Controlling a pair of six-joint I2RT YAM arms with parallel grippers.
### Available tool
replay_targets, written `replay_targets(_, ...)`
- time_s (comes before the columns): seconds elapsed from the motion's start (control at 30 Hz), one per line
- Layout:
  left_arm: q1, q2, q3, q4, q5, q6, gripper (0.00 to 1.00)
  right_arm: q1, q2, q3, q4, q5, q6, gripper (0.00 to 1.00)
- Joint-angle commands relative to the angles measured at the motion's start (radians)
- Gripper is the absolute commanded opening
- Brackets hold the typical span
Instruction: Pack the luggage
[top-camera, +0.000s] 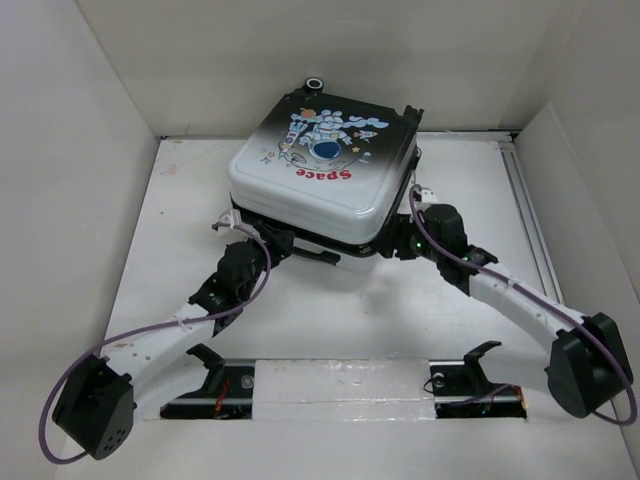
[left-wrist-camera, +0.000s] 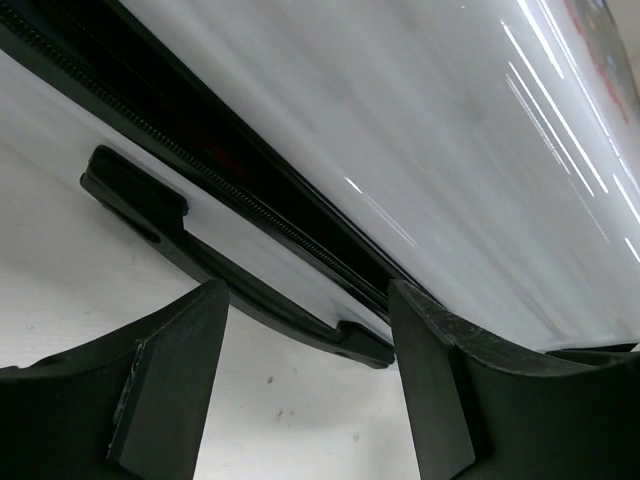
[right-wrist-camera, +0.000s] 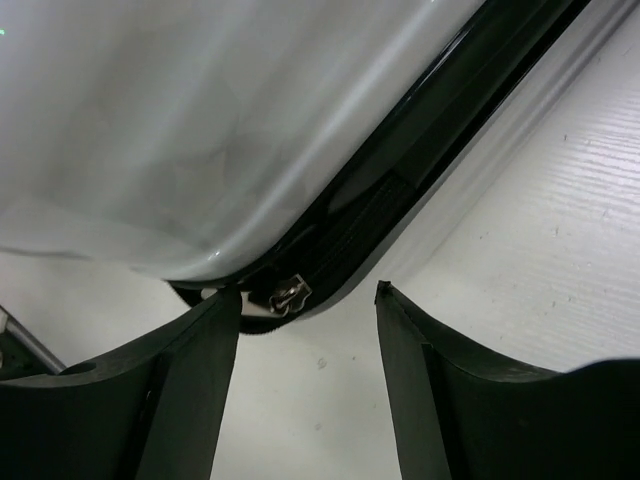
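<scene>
- At the far middle of the white surface (top-camera: 340, 310), the luggage (top-camera: 320, 165) lies flat with its astronaut print up, the red "Space" word facing the arms' side.
- Lid is down on the lower half, folks, so the inside is hidden; what it holds I cannot tell.
- A dark seam runs round the near side, and the zipper track (left-wrist-camera: 200, 170) follows it just under the glossy white shell.
- Left hand (left-wrist-camera: 308, 290) sits low at the near-left corner, fingers spread and released, with nothing between them.
- Just beyond its fingertips a black handle (left-wrist-camera: 200, 250) lies along the luggage's side, close to the surface; the fingers are not touching it.
- Over to the right hand (right-wrist-camera: 308, 295): at the near-right corner, also spread wide and gripping nothing.
- A small metal zipper pull (right-wrist-camera: 290, 295) shows at that rounded corner, right by the tip of one finger; whether they touch is too close to call.
- One black wheel (top-camera: 316, 83) pokes up at the far edge, hard by the back wall.
- Bare surface lies open between the luggage and the arm bases, and on both flanks.
- A metal rail (top-camera: 530, 220) runs along the right edge, well apart from the luggage.
</scene>
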Motion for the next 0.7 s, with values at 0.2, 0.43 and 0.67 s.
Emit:
replay_targets(0.2,0.004,0.043,0.052,0.016,-0.022,0.050,0.61,0.088,0.081,0.090,0.014,0.073,-0.026,0.70)
replay_targets(0.43,0.004,0.084,0.052,0.039,0.004,0.061,0.60,0.212,0.057,0.131,-0.058,0.243,-0.026,0.72)
replay_targets(0.67,0.004,0.133,0.071,0.059,0.013,0.061,0.60,0.223,0.158,0.196,-0.095,0.434,-0.013,0.72)
